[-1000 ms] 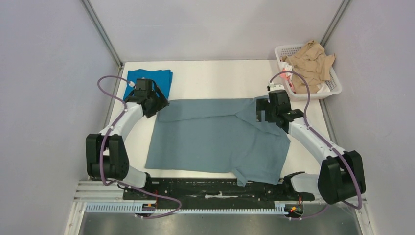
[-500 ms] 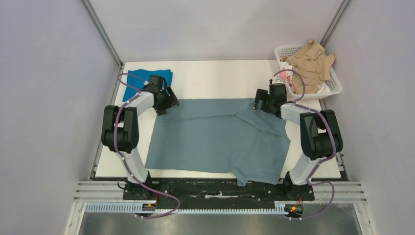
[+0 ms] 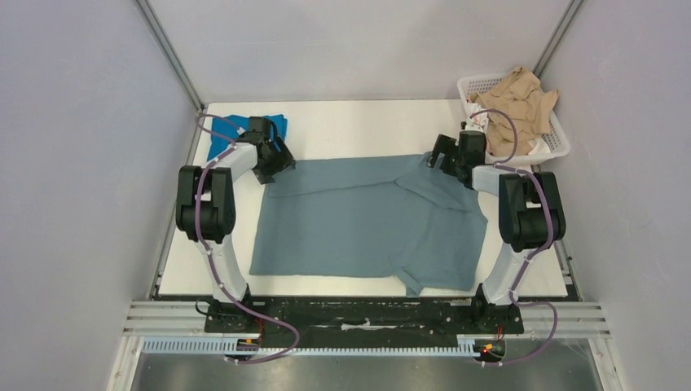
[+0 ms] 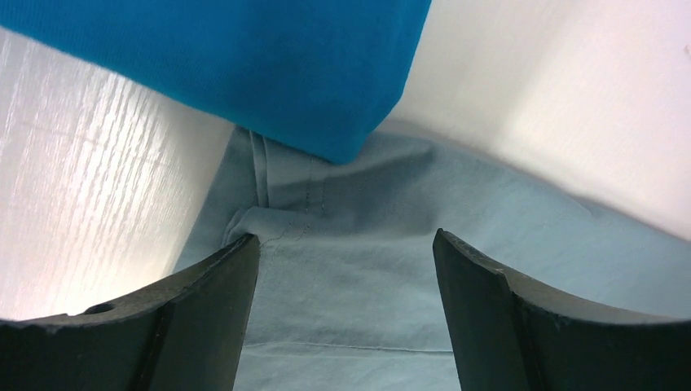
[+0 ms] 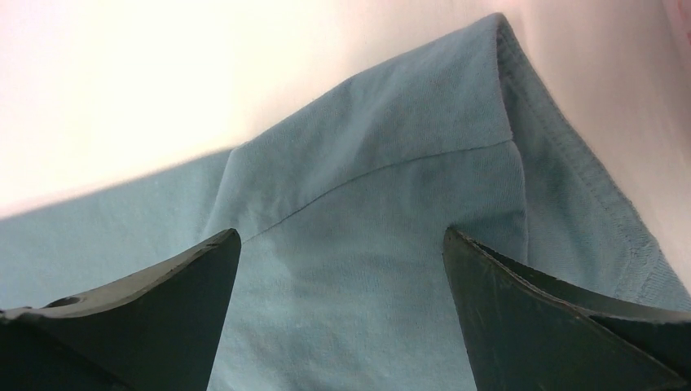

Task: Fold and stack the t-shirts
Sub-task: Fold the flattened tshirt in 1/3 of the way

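Our left gripper [image 4: 346, 244] and right gripper [image 5: 342, 240] are open and down on the far corners of the grey-blue shirt [image 3: 367, 220]; we judge it light and limp, best pinched there.

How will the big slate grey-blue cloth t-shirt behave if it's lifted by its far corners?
The slate grey-blue t-shirt will probably droop limply: it lies flat with soft creases. It looks like light, thin cloth. Its folded-over sleeve may well fall open.

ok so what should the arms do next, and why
Probably keep sliding the shirt toward the far side, then pinch: the left end effector and right end effector are open and already down on the far corners of the grey-blue t-shirt, which lies mostly spread out.
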`<state>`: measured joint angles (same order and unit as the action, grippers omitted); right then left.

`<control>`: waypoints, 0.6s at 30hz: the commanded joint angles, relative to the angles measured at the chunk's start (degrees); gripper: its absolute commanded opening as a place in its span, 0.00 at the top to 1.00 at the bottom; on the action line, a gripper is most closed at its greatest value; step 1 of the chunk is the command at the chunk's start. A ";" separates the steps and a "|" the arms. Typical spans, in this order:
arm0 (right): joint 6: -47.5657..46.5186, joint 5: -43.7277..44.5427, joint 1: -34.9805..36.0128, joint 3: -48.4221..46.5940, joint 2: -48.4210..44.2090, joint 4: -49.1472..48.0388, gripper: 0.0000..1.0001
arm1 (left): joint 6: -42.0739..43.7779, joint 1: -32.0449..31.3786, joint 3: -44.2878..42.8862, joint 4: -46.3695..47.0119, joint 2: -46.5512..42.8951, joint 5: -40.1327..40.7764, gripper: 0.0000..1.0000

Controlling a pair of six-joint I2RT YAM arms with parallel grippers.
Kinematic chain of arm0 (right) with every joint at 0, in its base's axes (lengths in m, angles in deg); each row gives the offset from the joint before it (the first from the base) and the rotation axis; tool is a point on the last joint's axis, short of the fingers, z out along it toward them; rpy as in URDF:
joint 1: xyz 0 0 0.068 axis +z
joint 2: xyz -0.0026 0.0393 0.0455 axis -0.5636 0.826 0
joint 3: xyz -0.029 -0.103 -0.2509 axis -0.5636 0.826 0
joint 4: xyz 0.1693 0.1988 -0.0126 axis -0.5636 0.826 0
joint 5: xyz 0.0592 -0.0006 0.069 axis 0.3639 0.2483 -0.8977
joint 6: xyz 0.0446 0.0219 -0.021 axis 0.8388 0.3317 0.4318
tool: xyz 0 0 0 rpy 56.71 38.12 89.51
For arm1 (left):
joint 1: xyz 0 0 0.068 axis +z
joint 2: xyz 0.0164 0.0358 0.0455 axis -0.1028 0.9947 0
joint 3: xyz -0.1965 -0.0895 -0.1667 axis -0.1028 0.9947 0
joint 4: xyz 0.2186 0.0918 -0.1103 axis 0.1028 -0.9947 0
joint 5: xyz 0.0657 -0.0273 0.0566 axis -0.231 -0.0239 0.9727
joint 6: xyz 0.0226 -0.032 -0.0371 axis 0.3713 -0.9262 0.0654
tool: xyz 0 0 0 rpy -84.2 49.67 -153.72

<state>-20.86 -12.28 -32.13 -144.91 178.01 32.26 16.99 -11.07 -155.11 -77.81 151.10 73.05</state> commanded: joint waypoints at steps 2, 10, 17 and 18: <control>1.33 0.47 -0.80 -2.35 4.44 1.71 0.02 | -2.62 0.16 -3.73 -1.23 5.94 -0.11 0.15; -3.46 -1.06 -1.28 -8.08 5.99 3.08 0.02 | -2.71 0.16 -9.53 -2.35 8.95 3.07 0.15; -9.14 -3.06 0.07 -9.85 0.96 8.89 0.02 | -1.96 -0.86 -11.19 -2.98 2.84 0.84 0.14; -9.77 -2.16 0.59 -9.24 -1.10 10.27 0.02 | -1.60 -1.41 -10.61 -3.15 1.08 1.13 0.14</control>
<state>-26.56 -15.32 -32.57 -153.46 182.91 37.09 15.83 -11.31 -165.23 -79.98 157.61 74.47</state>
